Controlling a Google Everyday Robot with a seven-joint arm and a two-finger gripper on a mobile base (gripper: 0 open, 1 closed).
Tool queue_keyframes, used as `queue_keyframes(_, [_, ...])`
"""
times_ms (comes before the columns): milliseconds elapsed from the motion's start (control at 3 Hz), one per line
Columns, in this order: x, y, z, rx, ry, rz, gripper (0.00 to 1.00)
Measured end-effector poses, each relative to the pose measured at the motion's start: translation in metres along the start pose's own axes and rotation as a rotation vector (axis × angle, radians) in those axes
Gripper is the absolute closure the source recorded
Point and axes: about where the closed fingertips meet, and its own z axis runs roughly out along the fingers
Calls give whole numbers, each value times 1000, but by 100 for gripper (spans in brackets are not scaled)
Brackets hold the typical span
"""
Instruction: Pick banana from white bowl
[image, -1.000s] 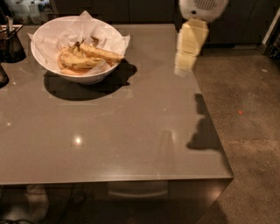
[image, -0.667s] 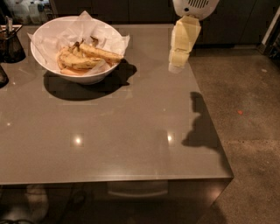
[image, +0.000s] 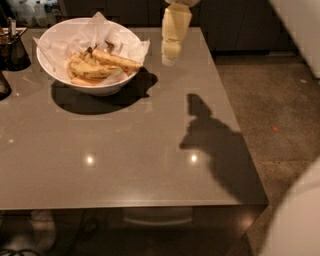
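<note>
At the far left nothing has moved. The dark wire basket (image: 13, 49) sits in the upper left corner of the frame, and the white bowl (image: 56, 76) beside it is where it was a second ago. Its crinkled paper lining (image: 100, 31) is undisturbed.

The banana (image: 118, 61) I am after is the long, nearly straight one. It lies across the right side of the bowl, on top of the shorter curved bananas (image: 88, 70), with its right end up near the rim. Nothing has touched it.

What has changed is the gripper (image: 170, 56). Over the last second it has slid left along the far edge of the table (image: 125, 165). It now hangs in the upper middle of the frame, just to the right of the bowl and no longer well off to the side. Its shadow (image: 210, 135) on the tabletop has shifted left with it.

I read this as the approach closing in, with the reach into the bowl not yet begun.

The arm comes in from the top edge of the frame. The gripper points downward with a slight tilt and is clear of both the table and the bowl. I cannot tell whether it is released or clenched. It carries nothing.
</note>
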Motion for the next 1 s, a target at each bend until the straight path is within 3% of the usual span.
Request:
queue_keyframes(333, [-44,-24,11,40,21,-89,0])
queue_keyframes(1000, [-73,-43,15,82,-46,-78,0])
